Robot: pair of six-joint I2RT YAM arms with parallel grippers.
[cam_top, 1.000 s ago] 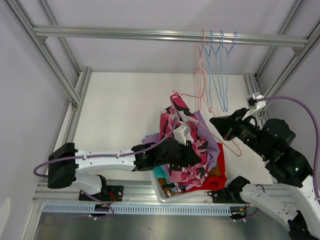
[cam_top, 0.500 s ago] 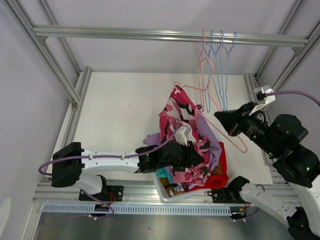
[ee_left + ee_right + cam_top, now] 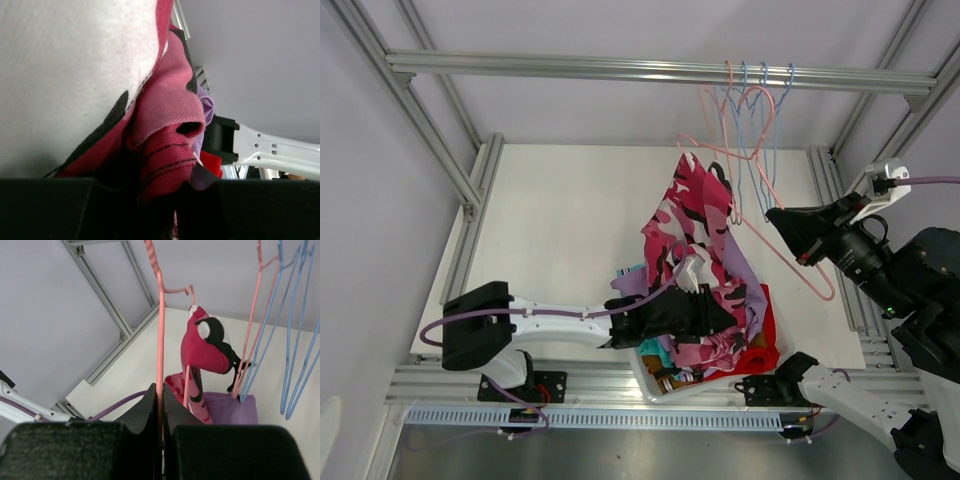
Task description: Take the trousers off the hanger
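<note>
The right gripper (image 3: 160, 395), jaws clamped on the pink hanger (image 3: 159, 330), holds it high while the left gripper (image 3: 705, 312), jaws closed on the pink camouflage trousers (image 3: 692, 215) draped over it, anchors their lower end so the cloth can slide off.

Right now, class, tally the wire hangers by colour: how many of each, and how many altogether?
Pink hangers: 2 (one on the rail, one in the right gripper)
Blue hangers: 3 (all on the rail)
Total: 5
</note>
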